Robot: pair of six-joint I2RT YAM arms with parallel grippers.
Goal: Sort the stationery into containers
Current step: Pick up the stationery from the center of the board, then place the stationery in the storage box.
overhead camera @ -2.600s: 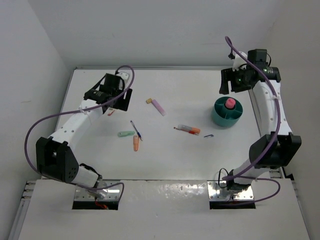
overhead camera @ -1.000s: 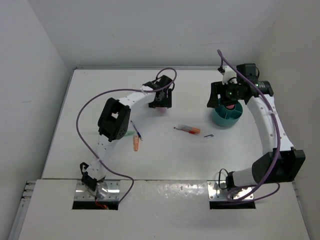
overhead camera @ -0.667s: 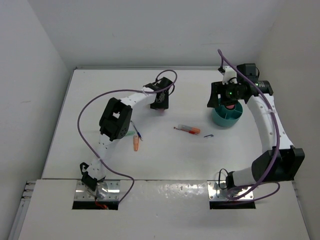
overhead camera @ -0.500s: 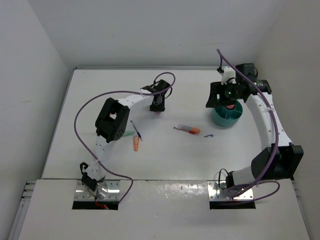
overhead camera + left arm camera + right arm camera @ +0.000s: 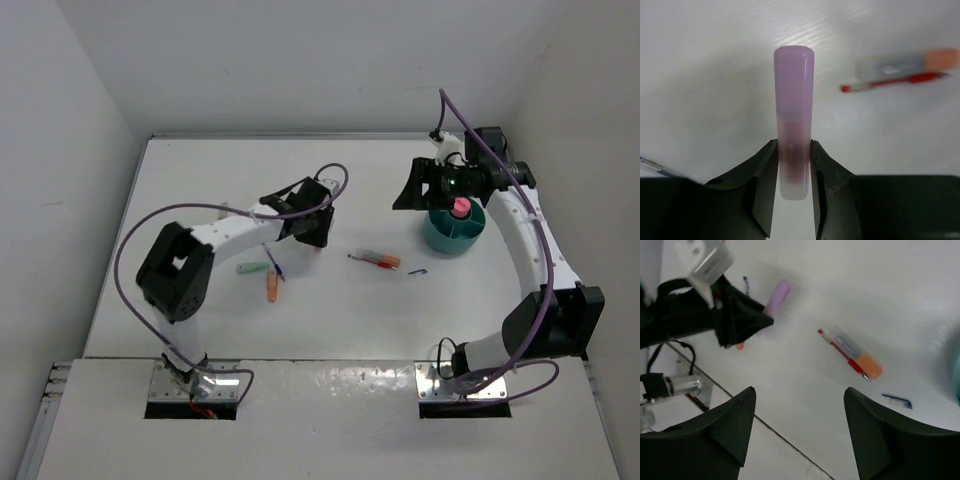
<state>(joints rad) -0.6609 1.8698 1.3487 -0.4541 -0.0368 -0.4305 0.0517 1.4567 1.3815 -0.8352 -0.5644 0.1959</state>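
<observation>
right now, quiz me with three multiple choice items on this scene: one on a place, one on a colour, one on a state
1. Where is the marker?
A in the left jaws
B in the cup
C in the right jaws

2. What colour is the highlighter?
A green
B orange
C lilac

3. How do the right jaws stand?
A open and empty
B shut on the marker
C shut on the cup

Answers:
1 B: its pink tip stands up inside the teal cup.
2 C: the left wrist view shows a lilac body pinched by the left jaws.
3 A: the right wrist view shows a wide gap with nothing between them.
</observation>
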